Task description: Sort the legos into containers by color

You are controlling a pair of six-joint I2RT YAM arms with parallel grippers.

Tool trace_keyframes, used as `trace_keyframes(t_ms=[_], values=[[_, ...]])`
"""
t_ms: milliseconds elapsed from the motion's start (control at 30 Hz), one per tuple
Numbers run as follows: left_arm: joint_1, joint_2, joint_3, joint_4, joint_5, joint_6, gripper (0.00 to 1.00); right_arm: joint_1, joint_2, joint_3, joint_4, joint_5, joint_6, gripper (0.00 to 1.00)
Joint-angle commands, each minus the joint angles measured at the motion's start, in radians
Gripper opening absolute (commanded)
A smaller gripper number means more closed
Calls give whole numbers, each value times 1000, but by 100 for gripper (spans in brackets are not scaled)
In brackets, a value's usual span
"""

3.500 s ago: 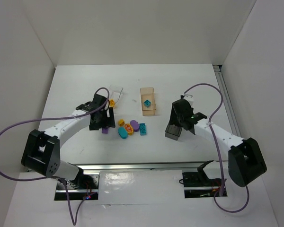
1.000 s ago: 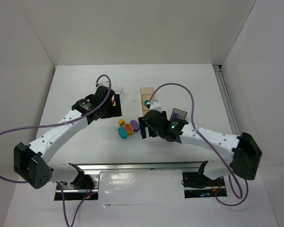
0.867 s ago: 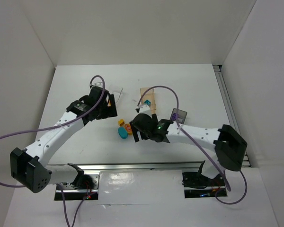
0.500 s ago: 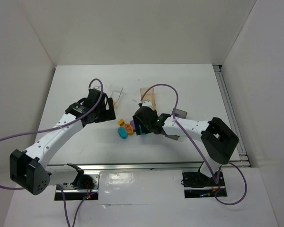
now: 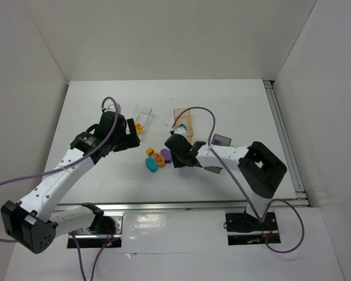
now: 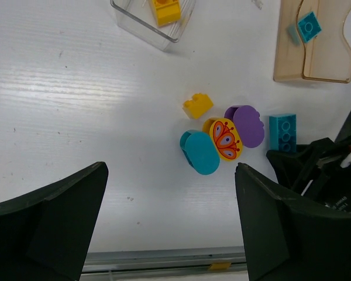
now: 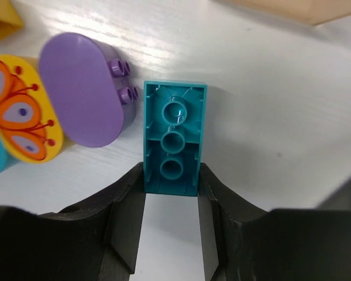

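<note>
My right gripper point(image 7: 171, 182) is shut on the near end of a teal brick point(image 7: 174, 129) that lies hollow side up on the table. It sits at the pile in the top view point(image 5: 178, 157). Beside it lie a purple oval point(image 7: 85, 111), a yellow-orange butterfly oval point(image 7: 23, 114), a teal oval point(image 6: 200, 152) and a small yellow brick point(image 6: 198, 106). My left gripper point(image 6: 169, 175) is open and empty, high above the table left of the pile. The clear tray point(image 6: 141, 24) holds a yellow brick point(image 6: 165, 10). The tan box point(image 6: 286, 52) holds a teal piece point(image 6: 309, 24).
The dark grey box point(image 5: 220, 140) stands right of the pile with something purple in it. The right arm reaches across the table's middle from the right. White walls close in the table on three sides.
The right arm swung from the dark grey box leftward to the pile and its fingers now grip the teal brick. The left gripper drew back up, away from the pile.
</note>
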Motion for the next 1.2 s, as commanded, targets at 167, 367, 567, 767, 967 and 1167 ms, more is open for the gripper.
trace_keyframes(t_ms=[167,367,567,767,967,1167], values=[[6,-22,-25,8,-6,-9,96,-55,-257,58,-57,126,-17,24],[-3,7,-65,45,42,-31,96,-208,-166,175,-26,22,-104,24],[-12,18,-65,45,31,-51,98,-268,4,281,23,-21,-161,27],[-12,18,-65,45,22,-83,100,-277,96,368,-1,-30,-163,53],[-3,18,-65,36,4,-117,100,-209,-43,295,7,66,-152,73],[-3,9,-98,54,34,-85,98,-71,-168,163,6,34,-130,58]])
